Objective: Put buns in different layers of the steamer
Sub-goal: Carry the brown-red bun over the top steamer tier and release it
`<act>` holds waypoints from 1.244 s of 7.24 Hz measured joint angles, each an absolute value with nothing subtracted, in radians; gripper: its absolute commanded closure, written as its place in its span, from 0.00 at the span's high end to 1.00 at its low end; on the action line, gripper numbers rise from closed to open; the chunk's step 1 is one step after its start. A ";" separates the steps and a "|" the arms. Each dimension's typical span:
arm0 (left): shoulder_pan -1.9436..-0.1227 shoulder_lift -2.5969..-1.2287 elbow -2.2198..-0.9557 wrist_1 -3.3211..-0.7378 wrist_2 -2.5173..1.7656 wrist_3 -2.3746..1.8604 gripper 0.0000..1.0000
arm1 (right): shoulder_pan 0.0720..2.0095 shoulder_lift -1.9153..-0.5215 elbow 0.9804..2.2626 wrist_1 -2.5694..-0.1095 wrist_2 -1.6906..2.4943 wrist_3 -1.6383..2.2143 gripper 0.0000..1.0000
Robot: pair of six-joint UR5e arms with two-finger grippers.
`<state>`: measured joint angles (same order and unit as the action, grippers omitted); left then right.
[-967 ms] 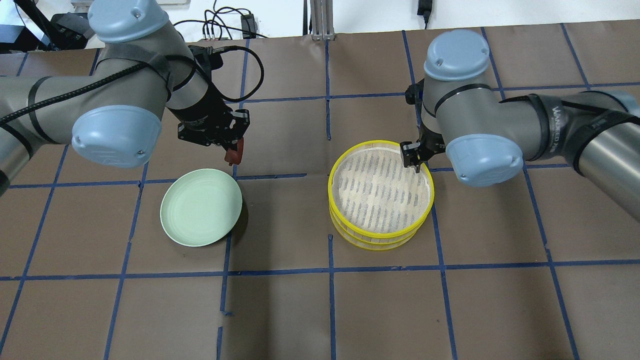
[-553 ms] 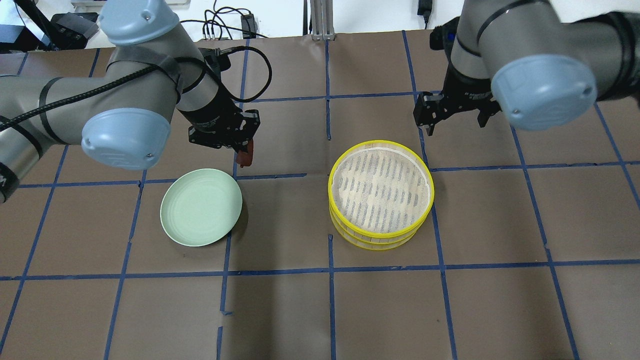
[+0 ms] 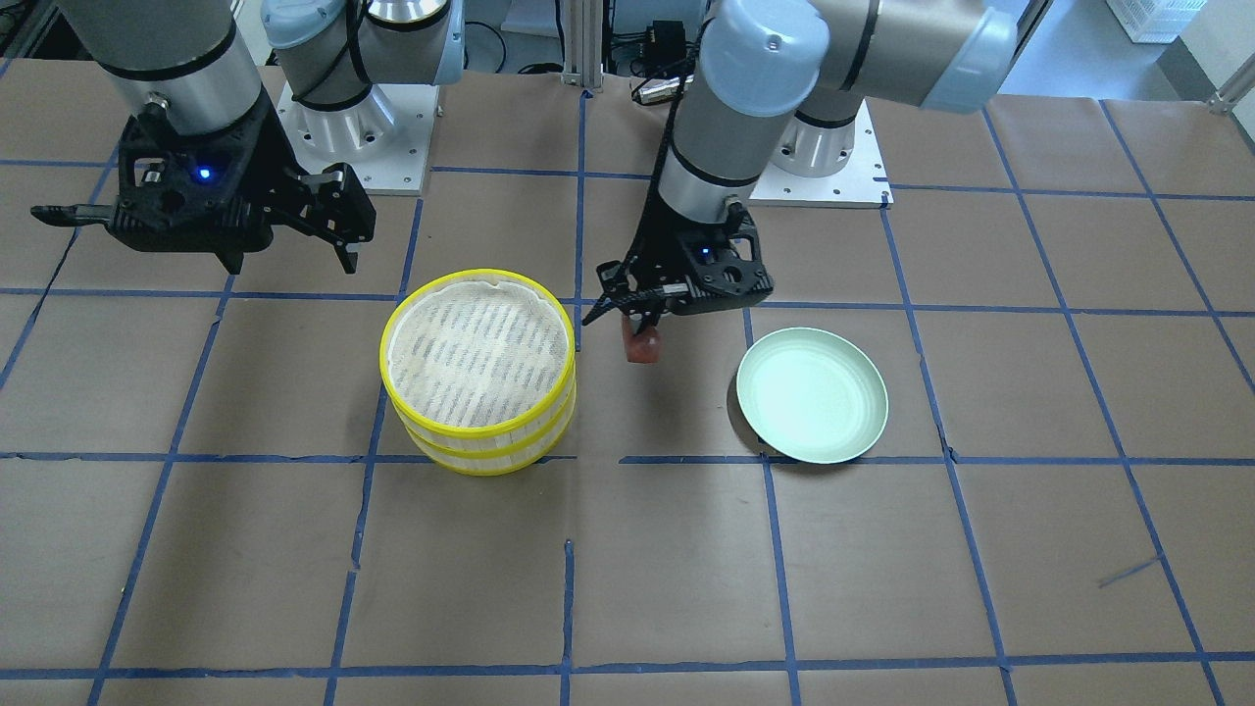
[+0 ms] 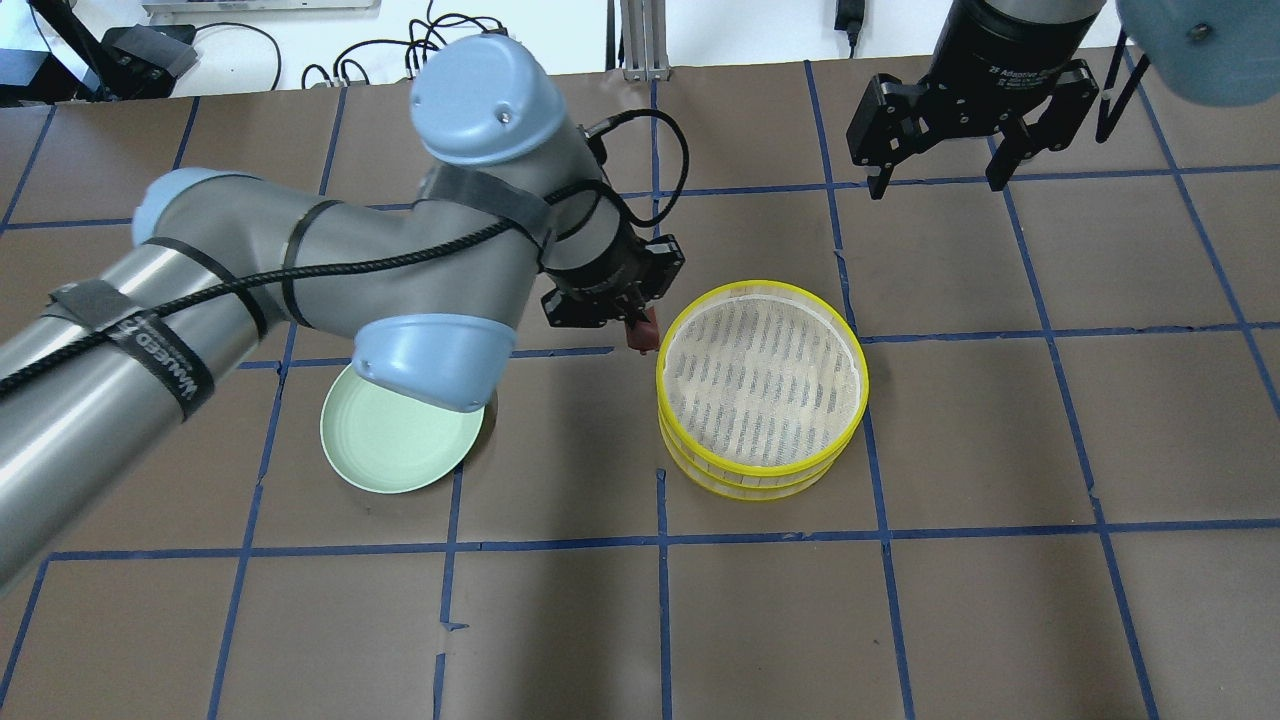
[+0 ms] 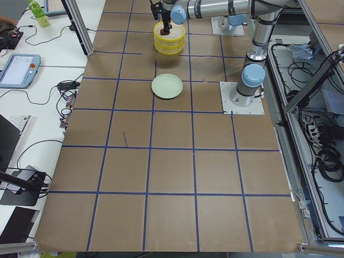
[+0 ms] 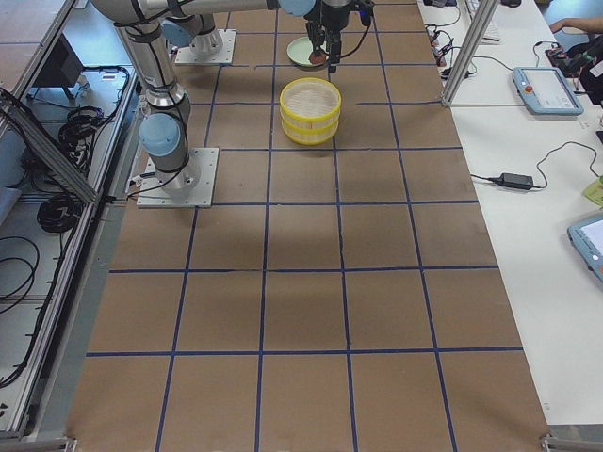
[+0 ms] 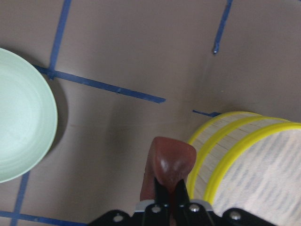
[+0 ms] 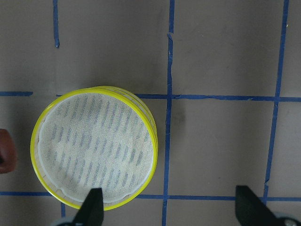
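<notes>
Two yellow-rimmed steamer layers stand stacked; the top layer [image 4: 762, 375] has a bare white mesh floor and rests on the lower layer [image 4: 760, 487]. The stack also shows in the front view [image 3: 478, 348] and in the right wrist view [image 8: 94, 146]. My left gripper [image 4: 638, 322] is shut on the reddish-brown bun [image 7: 168, 165] and holds it in the air just left of the stack's rim [image 7: 244, 155]. The bun also shows in the front view [image 3: 642, 344]. My right gripper [image 4: 937, 183] is open and empty, high behind the stack. The white bun shows in no view.
A pale green plate [image 4: 400, 440] lies empty left of the stack, partly under my left arm's elbow; it also shows in the front view [image 3: 812, 394]. Brown paper with blue tape lines covers the table [image 4: 660, 620].
My left gripper has carried the reddish-brown bun rightward from behind the plate to the stack's left rim. My right gripper has left the stack's far rim and drawn up and back, open.
</notes>
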<state>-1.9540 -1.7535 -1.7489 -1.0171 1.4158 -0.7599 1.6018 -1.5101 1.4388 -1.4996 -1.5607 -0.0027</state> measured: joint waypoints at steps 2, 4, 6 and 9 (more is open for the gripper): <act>-2.043 -1.826 -1.720 -0.925 1.415 -0.905 0.70 | 1.605 -1.511 1.440 -1.493 -1.558 -0.003 1.00; -2.069 -1.874 -1.709 -0.896 1.413 -0.935 1.00 | 1.602 -1.511 1.440 -1.492 -1.565 -0.006 1.00; -2.073 -1.887 -1.708 -0.890 1.410 -0.934 1.00 | 1.598 -1.511 1.440 -1.491 -1.568 -0.003 1.00; -2.073 -1.881 -1.707 -0.889 1.412 -0.902 1.00 | 1.599 -1.513 1.440 -1.498 -1.566 0.060 1.00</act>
<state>-2.0730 -1.8811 -1.7074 -0.8886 1.4121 -0.9024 1.5992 -1.5126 1.4404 -1.4981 -1.5656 0.0595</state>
